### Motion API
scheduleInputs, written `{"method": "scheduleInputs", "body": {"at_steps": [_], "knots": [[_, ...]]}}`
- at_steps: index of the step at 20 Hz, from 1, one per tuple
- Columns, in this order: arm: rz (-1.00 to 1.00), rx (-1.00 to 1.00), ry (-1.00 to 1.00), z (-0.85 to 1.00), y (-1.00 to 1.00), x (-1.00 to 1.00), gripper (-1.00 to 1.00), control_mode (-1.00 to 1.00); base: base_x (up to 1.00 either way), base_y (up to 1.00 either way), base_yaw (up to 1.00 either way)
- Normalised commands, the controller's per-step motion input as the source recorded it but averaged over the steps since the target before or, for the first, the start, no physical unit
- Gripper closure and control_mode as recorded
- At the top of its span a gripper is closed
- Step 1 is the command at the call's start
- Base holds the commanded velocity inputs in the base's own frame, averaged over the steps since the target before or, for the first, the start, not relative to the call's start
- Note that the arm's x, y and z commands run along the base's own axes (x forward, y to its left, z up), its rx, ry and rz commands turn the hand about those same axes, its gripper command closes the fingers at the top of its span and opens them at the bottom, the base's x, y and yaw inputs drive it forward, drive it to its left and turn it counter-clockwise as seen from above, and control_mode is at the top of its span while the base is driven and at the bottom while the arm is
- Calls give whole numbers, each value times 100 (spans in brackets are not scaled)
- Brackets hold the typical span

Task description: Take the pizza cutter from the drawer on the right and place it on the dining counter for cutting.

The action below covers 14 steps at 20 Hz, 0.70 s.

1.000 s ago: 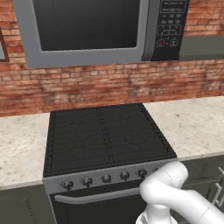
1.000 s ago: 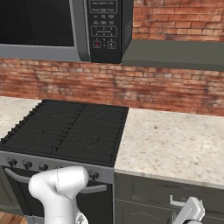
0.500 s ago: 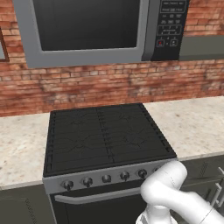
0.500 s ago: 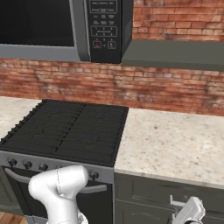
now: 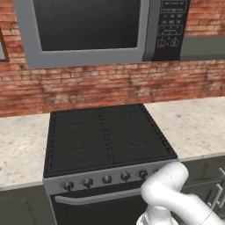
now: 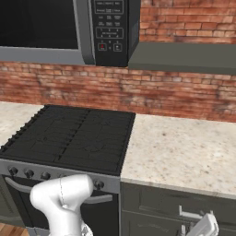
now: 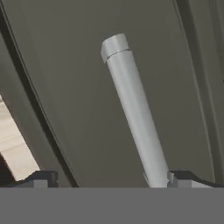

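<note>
End effector [image 7: 109, 177] open, close before drawer [image 7: 87, 109] handle [image 7: 133, 113].

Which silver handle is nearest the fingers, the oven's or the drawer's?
The drawer handle: this silver bar runs down to the right finger on the dark drawer front. The oven door handle is away to the left.

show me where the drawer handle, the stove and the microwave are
drawer handle [image 7: 135, 118]: hand view, middle of the silver bar.
stove [image 5: 105, 138]: left base view, black cooktop grates.
microwave [image 5: 88, 24]: left base view, dark door glass.
</note>
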Motion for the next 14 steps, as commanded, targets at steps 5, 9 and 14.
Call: {"method": "scheduleInputs", "body": {"at_steps": [5, 9, 14], "knots": [[-17, -6, -4, -8, 0, 10, -100, -100, 0, 0, 0], [-13, -7, -4, -4, 2, 24, -100, -100, 0, 0, 0], [-11, -11, 0, -19, 5, 6, -100, -100, 0, 0, 0]]}}
